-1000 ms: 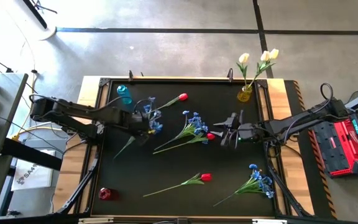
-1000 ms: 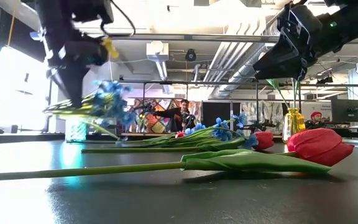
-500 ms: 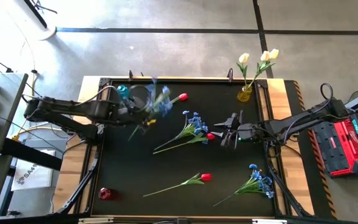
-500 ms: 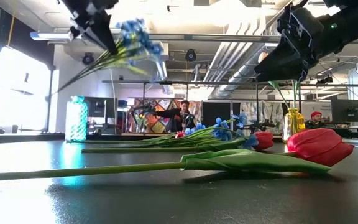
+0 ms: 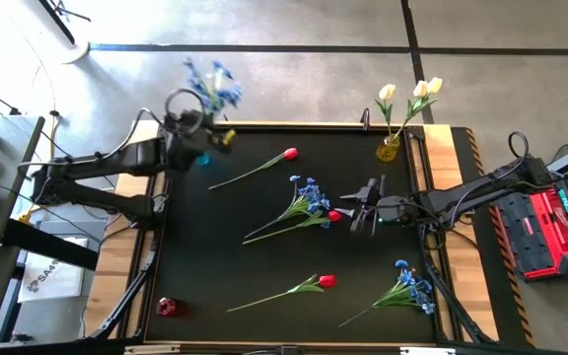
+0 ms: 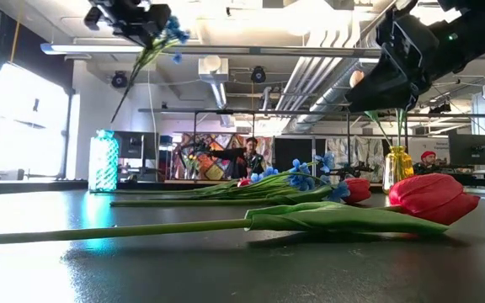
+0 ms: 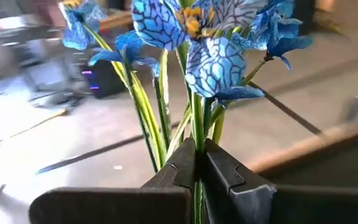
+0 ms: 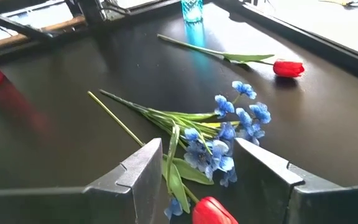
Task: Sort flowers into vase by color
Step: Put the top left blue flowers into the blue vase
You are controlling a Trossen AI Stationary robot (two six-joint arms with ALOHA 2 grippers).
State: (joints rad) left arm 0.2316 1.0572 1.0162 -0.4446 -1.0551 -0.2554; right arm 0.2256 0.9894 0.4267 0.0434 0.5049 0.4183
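Observation:
My left gripper [image 5: 197, 102] is high over the table's far-left corner, shut on a blue blossom spray [image 5: 215, 87]. Its thin stem [image 6: 129, 88] slants down above the teal vase [image 6: 103, 162]. My right gripper [image 5: 363, 212] hovers open over the table's middle. Its fingers [image 8: 138, 171] stand either side of another blue spray [image 8: 222, 140] and a red tulip head [image 8: 213, 211], touching neither. Both lie flat on the black mat. The cream tulips [image 5: 427, 87] stand in the yellow vase [image 5: 390, 150] at the far-right corner. My left gripper pinches the blue spray's bundled green stems [image 7: 194, 134] between its two fingers, just below the blossoms [image 7: 210, 43], with the fingers across the stems. The spray is lifted clear. Its blossoms stand beyond the fingertips, and its long stem end [image 6: 118, 109] hangs slanting below.
Two more red tulips [image 5: 289, 155] [image 5: 325, 281] lie on the mat, far-centre and near-centre. A third blue spray [image 5: 412, 288] lies near the right edge. A small red vase [image 5: 169, 307] stands at the near-left corner. People show in the room beyond [image 6: 249, 156].
My left gripper has risen from low over the mat's left part and swung toward the far-left corner, carrying the blue spray. The spray has turned from lying about level to steeply tilted, blossoms up and stem end hanging down.

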